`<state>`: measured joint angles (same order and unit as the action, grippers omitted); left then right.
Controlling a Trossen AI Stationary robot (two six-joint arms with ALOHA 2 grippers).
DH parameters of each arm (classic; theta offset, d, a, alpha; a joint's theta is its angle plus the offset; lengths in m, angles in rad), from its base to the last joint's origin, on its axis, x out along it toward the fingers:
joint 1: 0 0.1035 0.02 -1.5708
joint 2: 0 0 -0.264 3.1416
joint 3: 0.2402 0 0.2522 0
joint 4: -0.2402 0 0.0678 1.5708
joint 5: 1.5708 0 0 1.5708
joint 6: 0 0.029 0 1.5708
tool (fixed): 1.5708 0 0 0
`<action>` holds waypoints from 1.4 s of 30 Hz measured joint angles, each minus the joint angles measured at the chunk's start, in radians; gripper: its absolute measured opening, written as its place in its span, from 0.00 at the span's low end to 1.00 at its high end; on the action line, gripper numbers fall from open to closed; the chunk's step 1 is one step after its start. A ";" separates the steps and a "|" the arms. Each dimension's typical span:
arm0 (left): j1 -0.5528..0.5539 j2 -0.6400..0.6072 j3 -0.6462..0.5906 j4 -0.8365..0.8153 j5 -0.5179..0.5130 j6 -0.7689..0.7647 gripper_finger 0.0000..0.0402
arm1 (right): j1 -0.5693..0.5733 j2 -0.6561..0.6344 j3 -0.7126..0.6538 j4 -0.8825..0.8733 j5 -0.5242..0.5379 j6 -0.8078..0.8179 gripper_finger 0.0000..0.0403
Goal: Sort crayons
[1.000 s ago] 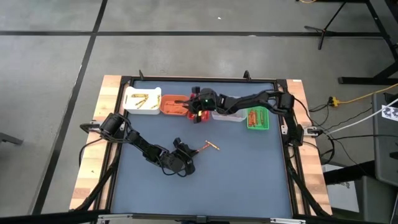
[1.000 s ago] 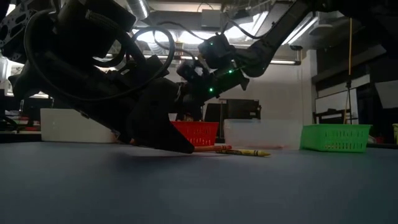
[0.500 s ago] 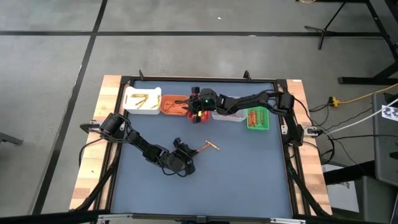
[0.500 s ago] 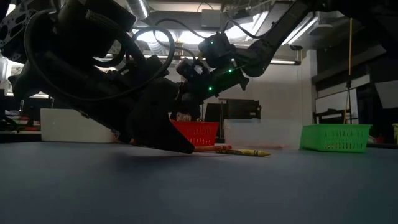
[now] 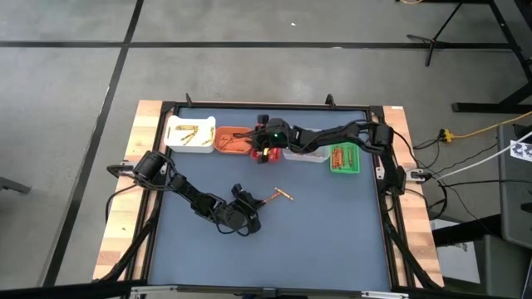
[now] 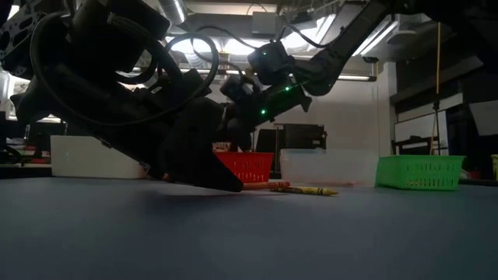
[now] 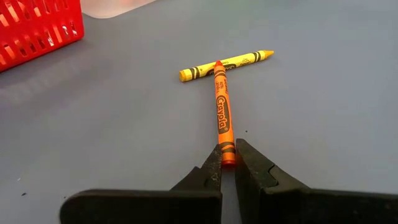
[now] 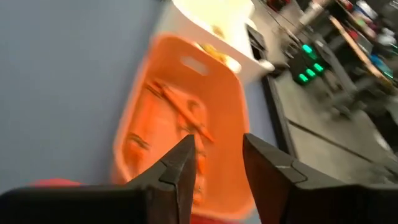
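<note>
An orange crayon (image 7: 222, 112) lies on the blue-grey table, its tip against the side of a yellow crayon (image 7: 227, 64); both show in the high view (image 5: 279, 195). My left gripper (image 7: 228, 167) rests low on the table at the orange crayon's blunt near end, shut on it. My right gripper (image 8: 217, 155) is open and empty, hovering above the orange bin (image 8: 186, 124), which holds several orange crayons. The white bin (image 5: 189, 133) holds yellowish crayons. My left gripper pinches the orange crayon's blunt end (image 7: 227, 155) between its two fingertips. The fingers come low and slanting from the table's left and lie along the crayon. The crayon lies flat on the table, pointing away from the gripper.
A row of bins stands along the far edge: white, orange (image 5: 231, 139), red (image 5: 264, 154), clear (image 5: 306, 154) and green (image 5: 343, 158). My right arm reaches over them from the right. The blue-grey table surface (image 5: 332, 232) lies open on the near and right sides.
</note>
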<state>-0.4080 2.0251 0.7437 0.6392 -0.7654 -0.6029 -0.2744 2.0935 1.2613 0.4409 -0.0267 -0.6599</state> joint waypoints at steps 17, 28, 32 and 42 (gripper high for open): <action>0.000 0.000 0.000 0.002 0.000 0.002 0.01 | 0.000 -0.326 0.000 -0.597 0.165 0.059 0.33; 0.002 0.000 0.001 0.006 0.000 0.002 0.01 | 0.041 -0.607 0.000 -1.089 0.114 0.137 0.33; 0.002 0.000 0.001 0.008 0.000 0.002 0.01 | 0.039 -0.696 0.000 -1.205 0.026 0.215 0.33; 0.002 0.000 0.001 0.031 0.000 0.003 0.01 | 0.113 -0.958 -0.158 -1.301 0.050 0.399 0.33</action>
<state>-0.4057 2.0254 0.7444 0.6703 -0.7656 -0.5999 -0.1612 1.1352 1.1038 -0.8602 0.0236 -0.2613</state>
